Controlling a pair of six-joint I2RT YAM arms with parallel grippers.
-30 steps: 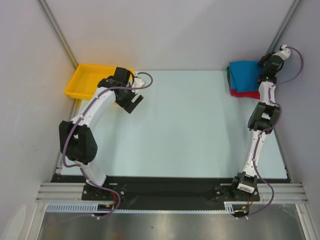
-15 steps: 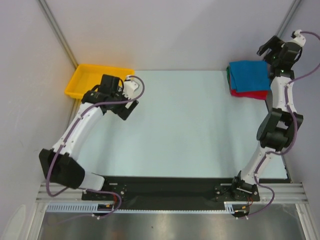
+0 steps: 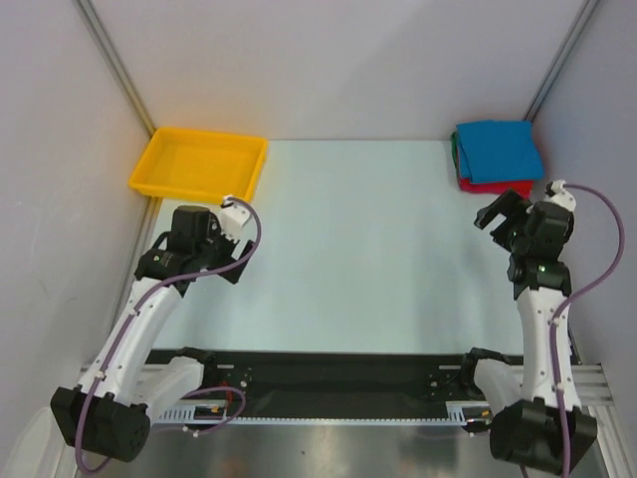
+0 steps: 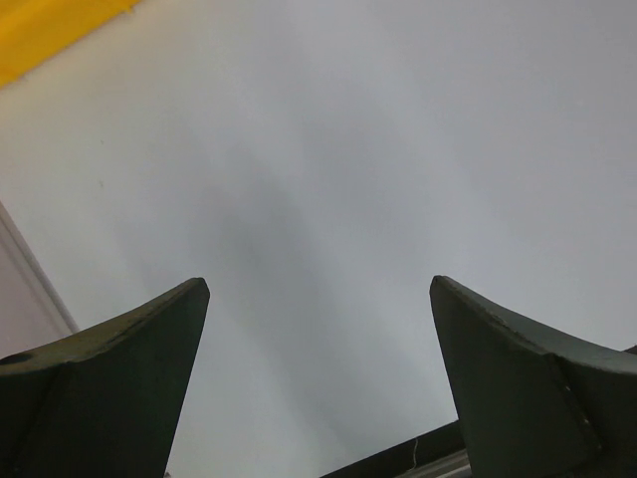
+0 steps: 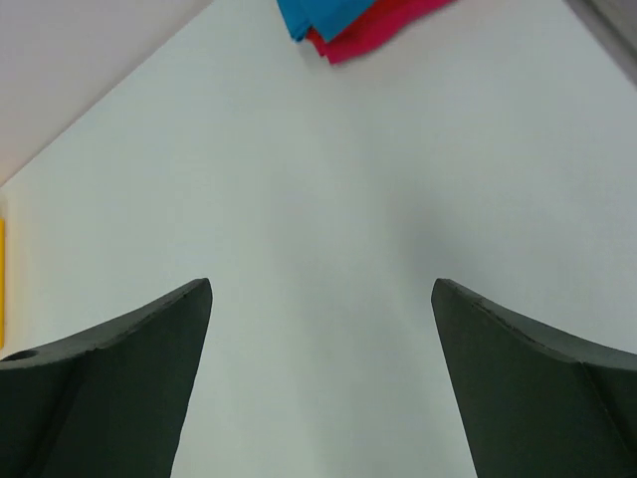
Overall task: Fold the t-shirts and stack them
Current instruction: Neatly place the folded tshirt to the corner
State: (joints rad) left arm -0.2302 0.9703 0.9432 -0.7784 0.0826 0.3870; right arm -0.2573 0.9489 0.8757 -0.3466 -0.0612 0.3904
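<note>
The folded t-shirts lie stacked at the table's far right corner. A bright blue one (image 3: 496, 149) is on top, a red one (image 3: 488, 185) shows beneath it, and a thin green edge (image 3: 456, 149) shows at the left. The right wrist view catches the blue (image 5: 318, 15) and red (image 5: 383, 22) corners at its top edge. My right gripper (image 3: 501, 209) hangs open just in front of the stack, apart from it, with nothing between its fingers (image 5: 320, 289). My left gripper (image 3: 231, 261) is open and empty (image 4: 318, 289) over bare table on the left side.
A yellow tray (image 3: 199, 164) sits at the far left corner and shows no contents; its edge appears in the left wrist view (image 4: 45, 30). Grey walls close in the table (image 3: 378, 249) at the back and sides. A black rail runs along the near edge.
Both arms have drawn back toward the near edge. My right gripper came off the shirt stack and opened. My left gripper moved away from the yellow tray.
</note>
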